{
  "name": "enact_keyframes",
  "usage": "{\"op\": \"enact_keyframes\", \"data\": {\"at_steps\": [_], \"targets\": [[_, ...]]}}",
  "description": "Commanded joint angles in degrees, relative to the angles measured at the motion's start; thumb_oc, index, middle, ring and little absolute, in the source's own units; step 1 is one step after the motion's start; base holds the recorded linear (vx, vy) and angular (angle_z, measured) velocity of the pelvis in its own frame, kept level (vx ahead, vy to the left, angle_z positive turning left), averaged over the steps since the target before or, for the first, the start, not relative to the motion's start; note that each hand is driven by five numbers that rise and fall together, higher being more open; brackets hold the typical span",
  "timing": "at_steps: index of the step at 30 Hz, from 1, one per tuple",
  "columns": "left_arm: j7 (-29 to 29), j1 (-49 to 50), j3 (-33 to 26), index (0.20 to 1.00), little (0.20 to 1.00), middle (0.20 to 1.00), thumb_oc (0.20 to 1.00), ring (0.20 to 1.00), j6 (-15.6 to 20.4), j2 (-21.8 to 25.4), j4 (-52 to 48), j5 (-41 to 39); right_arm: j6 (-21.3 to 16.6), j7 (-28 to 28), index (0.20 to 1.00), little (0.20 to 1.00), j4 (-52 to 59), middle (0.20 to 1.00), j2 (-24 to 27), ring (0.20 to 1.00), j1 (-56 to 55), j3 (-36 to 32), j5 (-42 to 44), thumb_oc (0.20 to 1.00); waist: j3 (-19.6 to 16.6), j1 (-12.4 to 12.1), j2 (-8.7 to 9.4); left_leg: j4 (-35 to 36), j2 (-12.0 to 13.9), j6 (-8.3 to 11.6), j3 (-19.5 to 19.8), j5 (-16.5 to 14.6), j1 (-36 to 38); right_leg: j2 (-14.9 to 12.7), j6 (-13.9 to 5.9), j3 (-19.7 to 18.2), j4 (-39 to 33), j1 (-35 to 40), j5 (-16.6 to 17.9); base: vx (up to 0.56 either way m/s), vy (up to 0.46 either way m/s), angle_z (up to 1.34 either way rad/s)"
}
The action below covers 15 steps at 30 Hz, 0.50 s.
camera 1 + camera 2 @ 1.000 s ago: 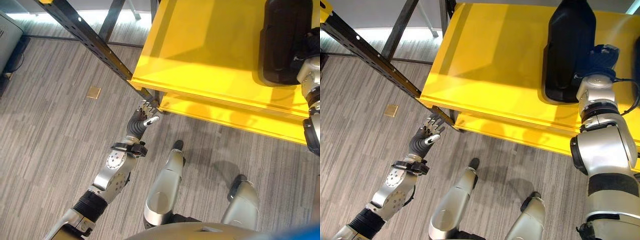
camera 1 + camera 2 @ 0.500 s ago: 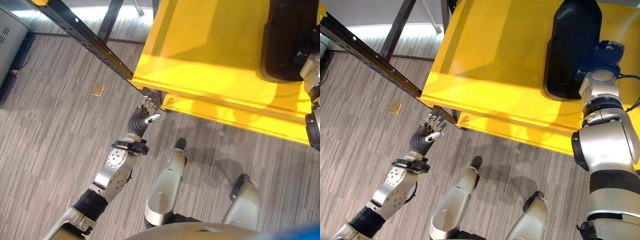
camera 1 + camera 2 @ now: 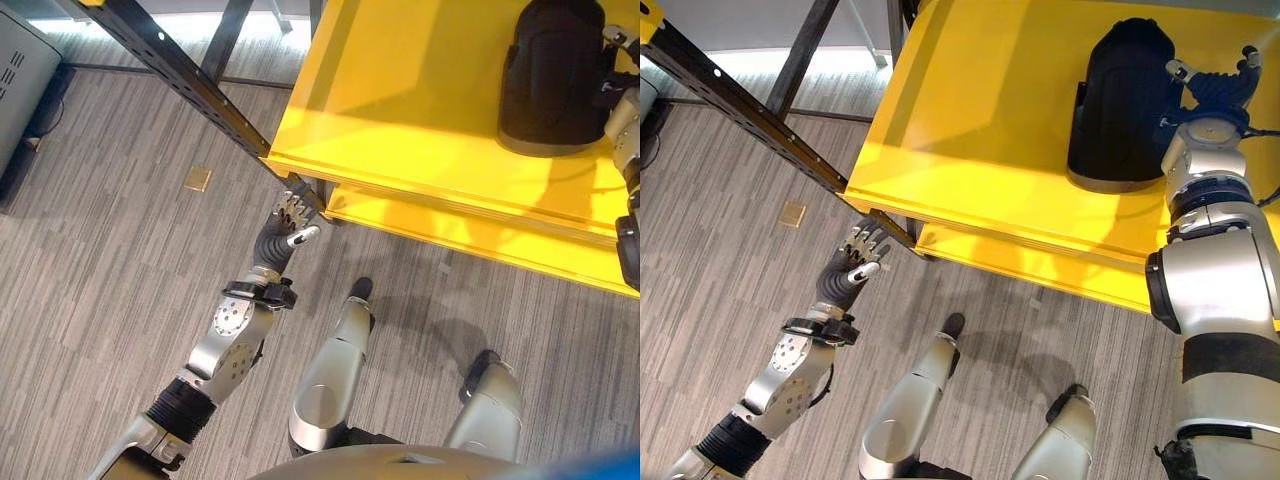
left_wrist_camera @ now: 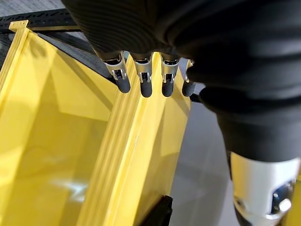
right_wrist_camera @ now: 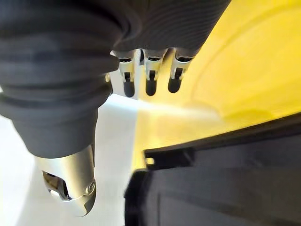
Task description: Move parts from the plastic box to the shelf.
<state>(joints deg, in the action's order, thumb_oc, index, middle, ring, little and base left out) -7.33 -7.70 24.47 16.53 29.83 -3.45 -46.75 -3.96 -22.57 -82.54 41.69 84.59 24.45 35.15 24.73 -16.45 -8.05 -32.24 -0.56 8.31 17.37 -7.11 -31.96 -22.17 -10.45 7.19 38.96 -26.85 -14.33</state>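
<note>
One black part [image 3: 1122,105] stands on the top board of the yellow shelf [image 3: 970,130], well back from the shelf's front edge and toward its right end. It rests on its broad, pale-rimmed base and looks upright or nearly so.

The right hand [image 3: 1215,85] is just beside the part on the side away from the shelf's open middle. In the right wrist view its fingers [image 5: 149,84] are straight and spread, curled round nothing, with the part's dark body close under the palm. Whether any finger touches the part, I cannot tell.

The main risk, as I judge it, is a tip-over. The part is tall for its base, and a finger or the wrist catching its flank as the arm draws away could rock it or slide it toward the shelf's front edge. A pull straight up and clear of the part would suit better than a sideways sweep.

The left hand [image 3: 288,222] hangs low with relaxed, open fingers, just beside the shelf's front corner and the dark perforated rail [image 3: 180,75] that slants down to it. In the left wrist view its fingertips [image 4: 146,87] point at the yellow edge, so any forward lean or swing of that arm could knock the frame and jolt the part above.
</note>
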Motion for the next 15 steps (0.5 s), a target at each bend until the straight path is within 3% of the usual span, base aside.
{"op": "enact_keyframes", "data": {"at_steps": [1,7,13,15], "targets": [[-0.2,-1.3,-3.0,1.0,1.0,1.0,1.0,1.0,3.8,1.5,-2.6,-0.6,-3.8,-1.4,1.0,1.0,4.0,1.0,3.0,1.0,5.8,1.6,-1.1,1.0,0.0,0.4,0.54,-0.4,4.0,-3.04,-1.9,-2.8,-1.3,1.6,4.43,1.0,0.6,5.1,-3.3,-0.01,0.012,-0.05],[-0.5,-1.2,-4.3,1.0,1.0,1.0,1.0,1.0,4.4,1.1,-2.4,-0.8,-6.5,-2.7,1.0,1.0,12.4,1.0,0.9,1.0,3.1,3.3,-2.1,1.0,0.0,2.4,2.74,0.2,5.2,-2.8,-2.5,-2.8,0.4,2.5,4.6,0.9,-1.2,6.7,-2.4,0.0,0.023,-0.08],[-0.5,-0.1,-5.4,1.0,1.0,1.0,1.0,1.0,4.2,0.2,-1.8,-0.6,-9.4,-4.2,1.0,1.0,31.6,1.0,-1.3,1.0,-5.8,1.4,-5.3,1.0,0.1,4.9,5.05,0.9,6.8,-2.46,-3.5,-2.7,2.5,3.6,4.85,0.5,-3.2,8.1,-1.5,-0.01,0.019,-0.19],[-0.5,0.7,-6.4,1.0,1.0,1.0,1.0,1.0,3.7,0.1,-1.7,-0.3,-10.4,-4.5,1.0,1.0,42.2,1.0,-2.9,1.0,-13.2,-1.4,-7.5,1.0,0.0,6.1,6.19,1.2,7.6,-2.36,-3.8,-2.9,3.6,4.0,4.93,0.2,-4.4,9.0,-1.0,-0.01,0.018,-0.19]]}}
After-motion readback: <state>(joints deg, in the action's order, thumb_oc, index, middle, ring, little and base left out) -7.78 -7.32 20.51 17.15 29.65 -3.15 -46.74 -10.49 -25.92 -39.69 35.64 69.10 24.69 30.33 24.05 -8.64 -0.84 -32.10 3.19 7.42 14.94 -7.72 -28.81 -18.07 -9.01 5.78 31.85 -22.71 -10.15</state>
